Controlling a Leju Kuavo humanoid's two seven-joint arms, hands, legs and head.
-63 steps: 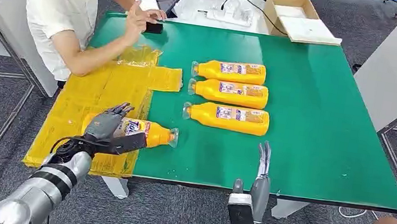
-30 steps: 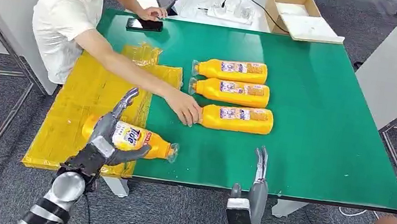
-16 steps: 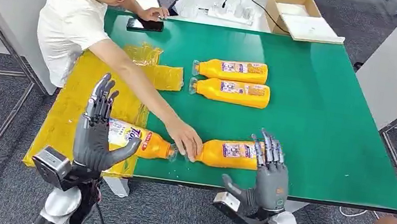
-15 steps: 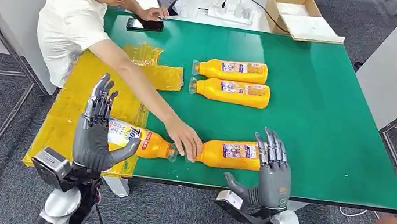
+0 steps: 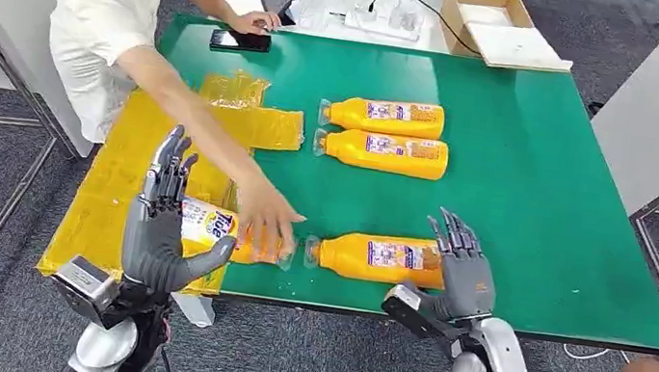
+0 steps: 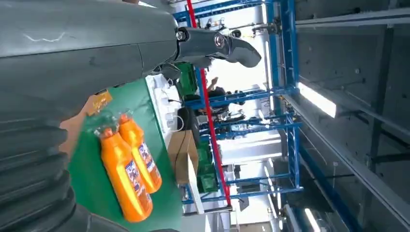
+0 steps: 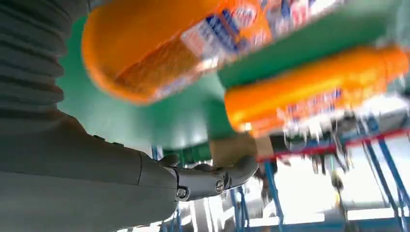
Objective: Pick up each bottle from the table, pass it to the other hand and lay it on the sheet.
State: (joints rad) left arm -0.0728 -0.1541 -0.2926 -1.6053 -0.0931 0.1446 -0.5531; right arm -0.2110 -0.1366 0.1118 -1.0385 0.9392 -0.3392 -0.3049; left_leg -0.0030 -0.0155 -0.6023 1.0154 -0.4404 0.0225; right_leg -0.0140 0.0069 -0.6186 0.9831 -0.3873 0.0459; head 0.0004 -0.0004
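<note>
Green matting covers the work table [image 5: 546, 207], with a yellow plastic sheet [image 5: 138, 169] spread over its left part as the landing place for the bottles. One orange detergent bottle [image 5: 215, 226] already lies on that sheet, cap toward the green, showing beside the palm and thumb of the left hand [image 5: 160, 221]. That hand stands upright with its fingers spread and nothing in them — released, palm turned inward, as if waiting to receive a pass. A person's hand [image 5: 264, 221] reaches across the sheet and rests on the neck end of that bottle, perhaps straightening it.

The next orange bottle [image 5: 374, 257] lies on its side near the table's front edge, base toward the right hand [image 5: 461, 275], cap pointing at the sheet. The right hand's fingers [image 5: 455, 235] are apart and reach up over the bottle's base end; from the right wrist view the bottle [image 7: 193, 43] sits close above the palm, with the thumb [image 7: 212, 176] clear of it, so the hand looks unclosed — not yet gripping. The bottle seems placed near the edge so it is easy to reach.

Two more orange bottles [image 5: 381, 135] lie side by side, well beyond the fingers of both hands, queued for later turns.
</note>
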